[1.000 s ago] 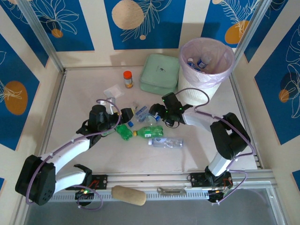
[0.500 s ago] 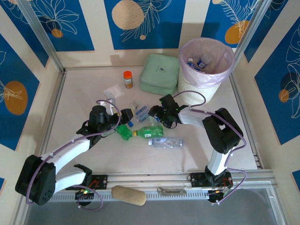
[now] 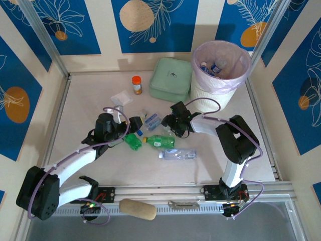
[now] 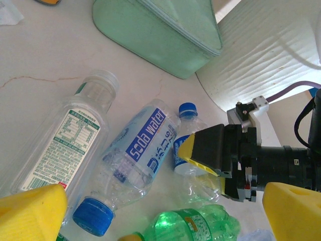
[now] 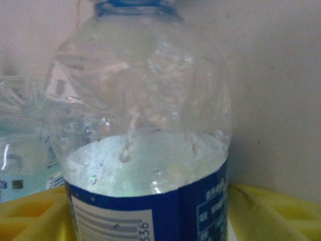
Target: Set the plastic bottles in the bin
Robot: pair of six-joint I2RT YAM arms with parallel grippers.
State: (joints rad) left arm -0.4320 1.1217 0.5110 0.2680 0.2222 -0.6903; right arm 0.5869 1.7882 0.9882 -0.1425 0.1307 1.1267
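Down on the counter [image 4: 40, 60], right fingers [image 5: 30, 216] are closing around a clear blue-capped plastic bottle [image 5: 145, 100]; left fingers [image 4: 30, 211] spread wide over two clear bottles [image 4: 135, 150]; round white ribbed bin [image 4: 261, 55] just beyond right fingers.

**Edges and blur hide much**

Near the bin [image 3: 210, 95], the right gripper [image 3: 167, 123] covers part of its bottle [image 5: 145, 125]. Close up, that bottle's cap and base are cut off, and blur hides whether the fingers [image 5: 273, 211] touch it. The bottles [image 3: 214, 67] inside the bin are too small to count.
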